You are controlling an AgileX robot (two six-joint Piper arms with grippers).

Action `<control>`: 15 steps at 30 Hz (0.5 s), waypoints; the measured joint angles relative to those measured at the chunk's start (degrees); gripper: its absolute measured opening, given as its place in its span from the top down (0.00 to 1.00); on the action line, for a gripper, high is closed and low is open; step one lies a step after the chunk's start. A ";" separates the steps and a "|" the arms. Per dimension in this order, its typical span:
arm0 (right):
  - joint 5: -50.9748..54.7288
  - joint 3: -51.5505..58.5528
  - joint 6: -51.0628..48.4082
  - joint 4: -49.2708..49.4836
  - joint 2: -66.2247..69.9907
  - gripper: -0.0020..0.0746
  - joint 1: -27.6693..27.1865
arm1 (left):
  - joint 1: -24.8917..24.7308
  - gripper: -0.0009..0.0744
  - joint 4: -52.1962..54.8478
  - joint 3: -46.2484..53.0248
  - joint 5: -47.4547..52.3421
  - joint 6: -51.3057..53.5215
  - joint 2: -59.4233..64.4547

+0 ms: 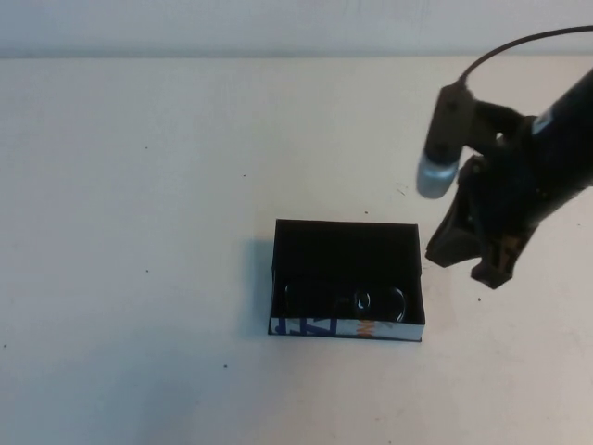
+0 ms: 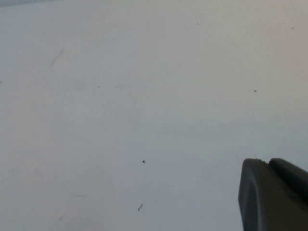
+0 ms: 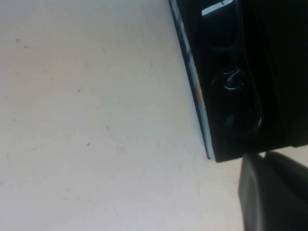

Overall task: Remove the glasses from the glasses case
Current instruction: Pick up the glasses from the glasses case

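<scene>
The glasses case (image 1: 345,226) is a black shallow open box at the table's middle, its white printed strip facing me. The black glasses (image 1: 347,301) lie inside along the strip side. My right gripper (image 1: 468,267) hangs just right of the case, apart from it, shut and empty. In the right wrist view the case corner (image 3: 192,82) and the glasses (image 3: 236,101) sit close beyond my right gripper (image 3: 267,161). My left gripper (image 2: 267,162) is out of the high view. In the left wrist view it is shut and empty over bare table.
The pale table (image 1: 139,185) spreads around the case, with only small dark specks on it. The right arm's cable (image 1: 519,42) arcs above the far right.
</scene>
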 joint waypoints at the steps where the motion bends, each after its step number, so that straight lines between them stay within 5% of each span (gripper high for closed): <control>1: 0.00 -1.20 0.00 -1.59 1.40 1.00 1.39 | 0.00 0.99 0.00 0.00 0.00 0.00 0.00; 9: -2.06 -6.51 0.89 -11.90 11.15 0.96 9.87 | 0.00 0.99 0.00 0.00 0.00 0.00 0.00; 15: -4.12 -7.60 1.38 -12.74 16.15 0.67 12.51 | 0.00 0.99 0.00 0.00 0.00 0.00 0.00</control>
